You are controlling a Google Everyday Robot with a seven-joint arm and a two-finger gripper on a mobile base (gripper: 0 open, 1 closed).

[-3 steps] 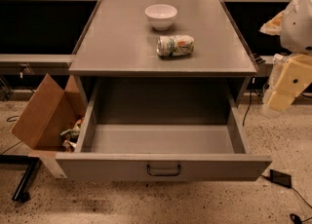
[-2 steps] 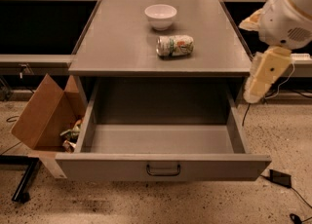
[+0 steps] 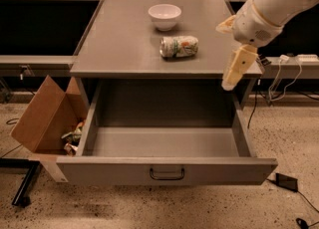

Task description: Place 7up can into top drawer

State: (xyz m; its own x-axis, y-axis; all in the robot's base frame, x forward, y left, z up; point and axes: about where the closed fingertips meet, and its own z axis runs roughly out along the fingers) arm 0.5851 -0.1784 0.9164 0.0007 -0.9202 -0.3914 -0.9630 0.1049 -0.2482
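The 7up can point(image 3: 179, 46) lies on its side in the middle of the grey table top point(image 3: 119, 54), just in front of the white bowl point(image 3: 164, 16). The top drawer point(image 3: 164, 169) is pulled wide open below the table top, and nothing shows inside it; its dark handle point(image 3: 167, 174) sits at the centre of the front panel. My gripper point(image 3: 235, 68) hangs on the white arm at the right edge of the table, to the right of the can and apart from it, over the drawer's right side.
A brown cardboard box point(image 3: 45, 118) with scraps inside leans against the drawer's left side. Cables and a power strip point(image 3: 294, 59) lie at the right. A dark object point(image 3: 285, 181) lies on the speckled floor at the lower right.
My arm has swung in from the right edge of the view toward the table, and the gripper now hangs nearer the can. The can, bowl and drawer have not moved.
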